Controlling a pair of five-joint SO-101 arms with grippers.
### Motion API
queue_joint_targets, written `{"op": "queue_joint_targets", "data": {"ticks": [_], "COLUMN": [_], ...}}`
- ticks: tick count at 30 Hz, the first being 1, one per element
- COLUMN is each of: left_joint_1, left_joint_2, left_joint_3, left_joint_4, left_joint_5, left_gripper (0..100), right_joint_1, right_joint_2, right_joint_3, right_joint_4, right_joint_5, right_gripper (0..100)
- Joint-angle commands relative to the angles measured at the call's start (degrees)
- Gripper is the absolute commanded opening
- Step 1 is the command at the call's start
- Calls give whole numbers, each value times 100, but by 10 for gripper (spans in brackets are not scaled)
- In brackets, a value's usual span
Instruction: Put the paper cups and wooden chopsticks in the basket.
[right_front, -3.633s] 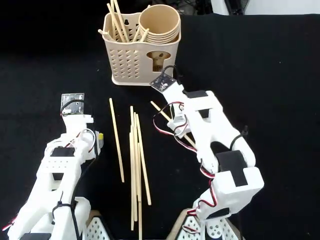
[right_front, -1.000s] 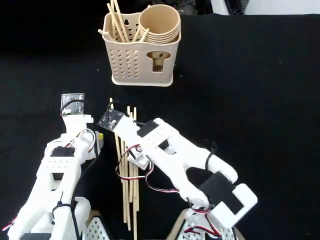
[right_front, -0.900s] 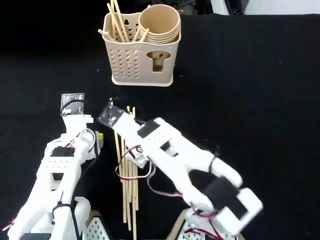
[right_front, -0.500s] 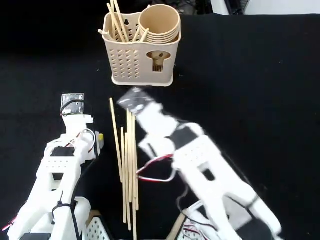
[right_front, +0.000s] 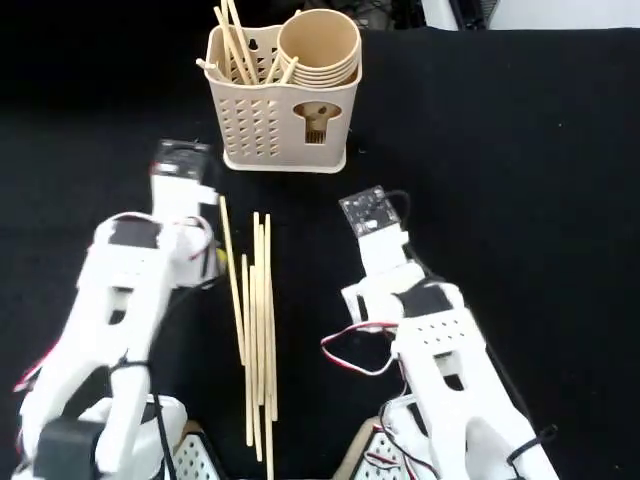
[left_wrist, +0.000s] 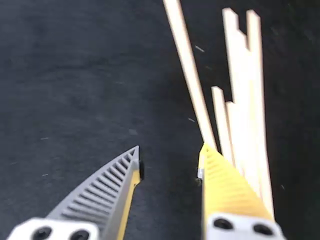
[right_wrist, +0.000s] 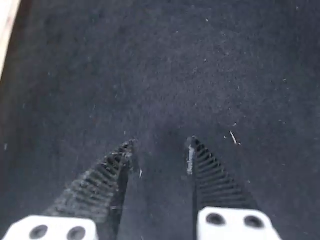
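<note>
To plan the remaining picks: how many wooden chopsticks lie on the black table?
6 visible: one slanted thin wooden chopstick by the left hand, a bunch of five beside it; overlap may hide more.

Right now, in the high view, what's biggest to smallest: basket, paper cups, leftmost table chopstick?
1. Basket.
2. Paper cups, stacked inside it.
3. Leftmost chopstick: longer than the basket is wide, yet so thin it covers least.

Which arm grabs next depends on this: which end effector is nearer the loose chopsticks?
Left. The left end effector is close beside the chopsticks; the right end effector hangs apart over cloth.
</note>
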Motion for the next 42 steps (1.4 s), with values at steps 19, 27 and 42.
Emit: {"op": "queue_joint_targets", "data": {"ticks": [19, 27, 42], "left_joint_1": [532, 136, 374], "left_joint_2": [1916, 2743, 2804], "left_joint_3": [-418, -971, -1068], "left_joint_4": [-1081, -976, -1266], "left_joint_5": [97, -448, -448], "left_gripper": [295, 186, 166], "right_joint_1": [290, 290, 290], "right_joint_2": [-163, -163, -163], "right_joint_3": [655, 673, 664], "right_joint_4": [-1319, -1319, -1327], "right_joint_5": [-264, -264, -264], "right_gripper": [172, 172, 172]}}
